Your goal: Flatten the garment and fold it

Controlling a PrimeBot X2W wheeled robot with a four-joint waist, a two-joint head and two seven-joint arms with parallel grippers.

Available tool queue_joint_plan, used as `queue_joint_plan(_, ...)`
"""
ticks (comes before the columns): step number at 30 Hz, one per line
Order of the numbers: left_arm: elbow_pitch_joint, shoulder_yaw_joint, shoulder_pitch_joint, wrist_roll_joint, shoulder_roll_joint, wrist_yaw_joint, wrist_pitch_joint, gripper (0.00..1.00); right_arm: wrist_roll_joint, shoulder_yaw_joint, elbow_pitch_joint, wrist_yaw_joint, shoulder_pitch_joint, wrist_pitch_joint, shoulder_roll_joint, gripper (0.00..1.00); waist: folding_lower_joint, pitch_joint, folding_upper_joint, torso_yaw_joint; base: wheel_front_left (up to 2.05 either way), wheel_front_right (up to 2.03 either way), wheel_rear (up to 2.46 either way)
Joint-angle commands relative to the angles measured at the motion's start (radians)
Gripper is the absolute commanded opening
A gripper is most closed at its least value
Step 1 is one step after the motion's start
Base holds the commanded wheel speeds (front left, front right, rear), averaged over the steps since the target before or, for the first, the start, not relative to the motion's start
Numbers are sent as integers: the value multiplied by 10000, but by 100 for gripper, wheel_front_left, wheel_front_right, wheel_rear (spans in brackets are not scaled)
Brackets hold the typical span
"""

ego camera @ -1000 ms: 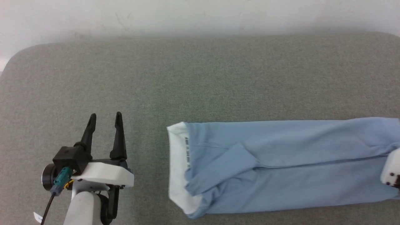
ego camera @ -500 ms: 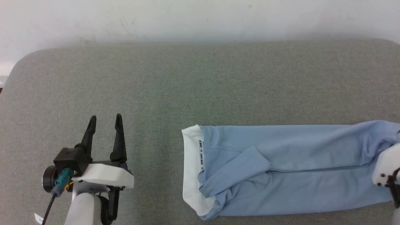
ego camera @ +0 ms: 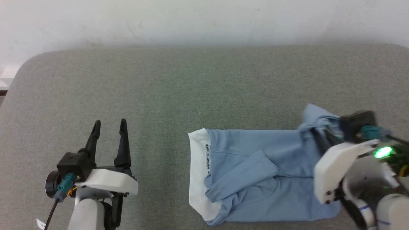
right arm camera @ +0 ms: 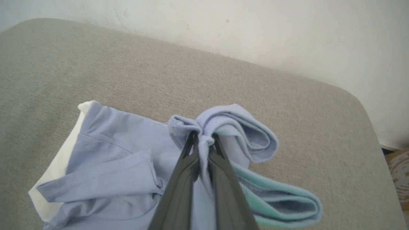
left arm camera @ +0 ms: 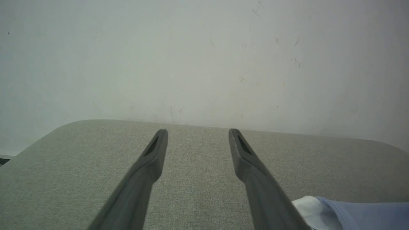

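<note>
Right end effector (right arm camera: 203, 136) pinches the shirt (ego camera: 255, 172) by its bunched hem (right arm camera: 230, 123), perhaps several layers; best carried level towards the collar (ego camera: 196, 172). Left end effector (ego camera: 109, 122) gapes, empty.

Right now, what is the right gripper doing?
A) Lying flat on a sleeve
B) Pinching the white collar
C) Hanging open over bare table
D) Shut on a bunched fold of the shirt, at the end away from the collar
D: in the right wrist view the right gripper is pinched on a bunched fold of the garment, far from the white collar.
</note>
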Motion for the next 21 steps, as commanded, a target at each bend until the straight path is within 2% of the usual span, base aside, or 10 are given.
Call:
queue_joint_plan(1, 32, -3, 30, 134, -47, -63, -47, 100, 202, 734, -340, -21, 15, 121, -187, 0, 0, 25, 0, 51, 0, 0, 0)
queue_joint_plan(3, 58, -1, 4, 139, -49, -82, -47, 100, 382, 1596, -404, -21, -147, 192, -381, 0, 0, 46, 0, 85, 0, 0, 0)
queue_joint_plan(5, 73, -1, -10, 144, -50, -91, -47, 100, 476, 2004, -348, -21, -263, 202, -452, 0, 0, 58, 0, 97, 0, 0, 0)
queue_joint_plan(8, 98, 6, -67, 152, -54, -107, -47, 100, 677, 3232, 102, -21, -713, 151, -596, 0, 0, 114, 0, 139, 0, 0, 0)
queue_joint_plan(13, 96, -21, -202, 150, -70, -117, -47, 100, 910, 4875, 1506, -21, -1631, -280, -498, 0, 0, 288, 0, 221, 0, 0, 0)
queue_joint_plan(14, 106, -33, -265, 132, -78, -123, -47, 100, 1004, 5457, 2248, -21, -1982, -426, -415, 0, 0, 369, 0, 262, 0, 0, 0)
queue_joint_plan(15, 106, -33, -265, 132, -78, -123, -47, 100, 1004, 5457, 2248, -21, -1982, -426, -415, 0, 0, 369, 0, 262, 0, 0, 0)
queue_joint_plan(18, 160, -97, -392, 108, -94, -137, -47, 100, 1190, 6205, 3717, -21, -2575, -773, -194, 0, 0, 471, 0, 382, 0, 0, 0)
queue_joint_plan(21, 168, -105, -433, 95, -100, -137, -47, 100, 1362, 6407, 4401, -21, -2792, -895, -80, 0, 0, 511, 0, 426, 0, 0, 0)
